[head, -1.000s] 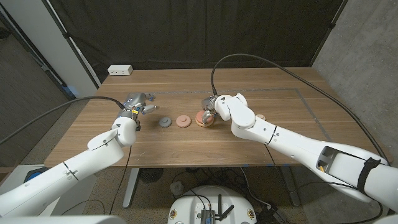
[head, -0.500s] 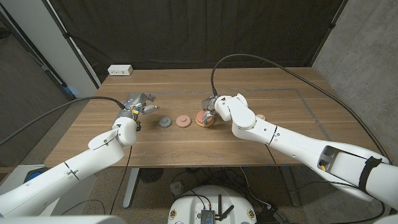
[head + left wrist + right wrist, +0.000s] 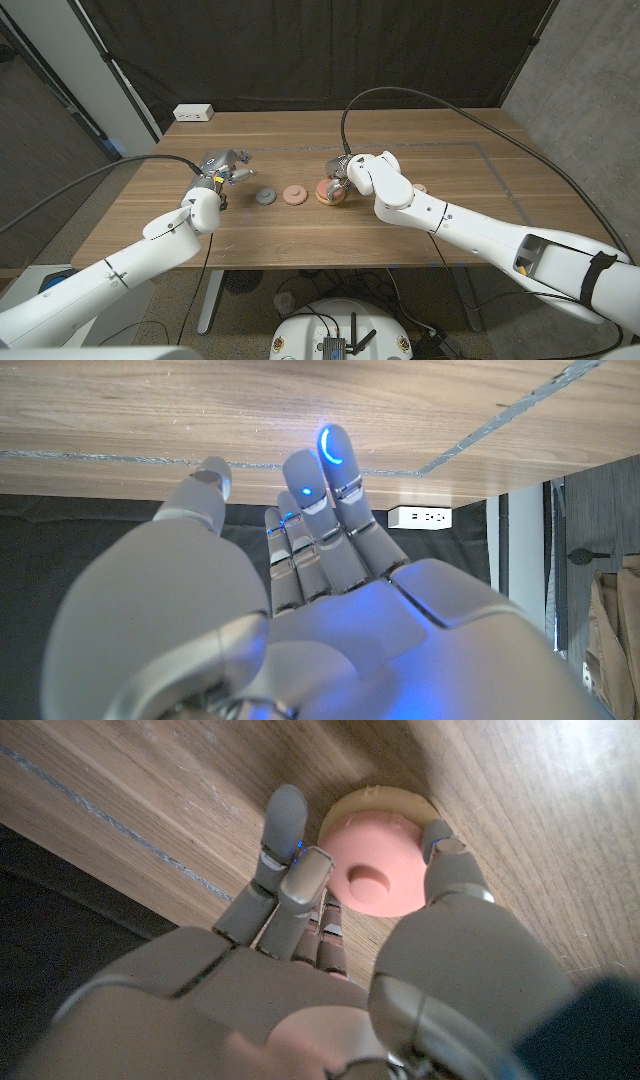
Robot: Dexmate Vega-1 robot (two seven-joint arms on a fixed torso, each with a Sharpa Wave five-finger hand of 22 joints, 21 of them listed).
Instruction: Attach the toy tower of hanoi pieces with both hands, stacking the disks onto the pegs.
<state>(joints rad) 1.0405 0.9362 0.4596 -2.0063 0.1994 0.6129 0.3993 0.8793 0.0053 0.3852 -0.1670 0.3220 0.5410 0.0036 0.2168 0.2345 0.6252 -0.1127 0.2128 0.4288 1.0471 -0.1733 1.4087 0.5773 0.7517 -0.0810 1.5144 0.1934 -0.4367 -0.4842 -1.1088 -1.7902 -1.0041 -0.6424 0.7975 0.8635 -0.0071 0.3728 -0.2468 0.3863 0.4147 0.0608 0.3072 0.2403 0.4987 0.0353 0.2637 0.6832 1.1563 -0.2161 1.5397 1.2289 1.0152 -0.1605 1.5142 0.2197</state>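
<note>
A pink disk sits on a wider tan disk, stacked on the table right of centre; in the head view the stack is partly hidden under my right hand. That hand straddles the pink disk, thumb on one side and fingers on the other, pinching its rim. A small pink disk and a grey disk lie in a row to the stack's left. My left hand hovers left of the grey disk, fingers straight and holding nothing.
A small tan piece lies just beyond my right forearm. A white power strip sits at the table's far left corner. A thin tape line marks a rectangle on the tabletop. A black curtain hangs behind the table.
My right hand has edged very slightly to the right over the stack. The left hand and the loose disks have not moved.
</note>
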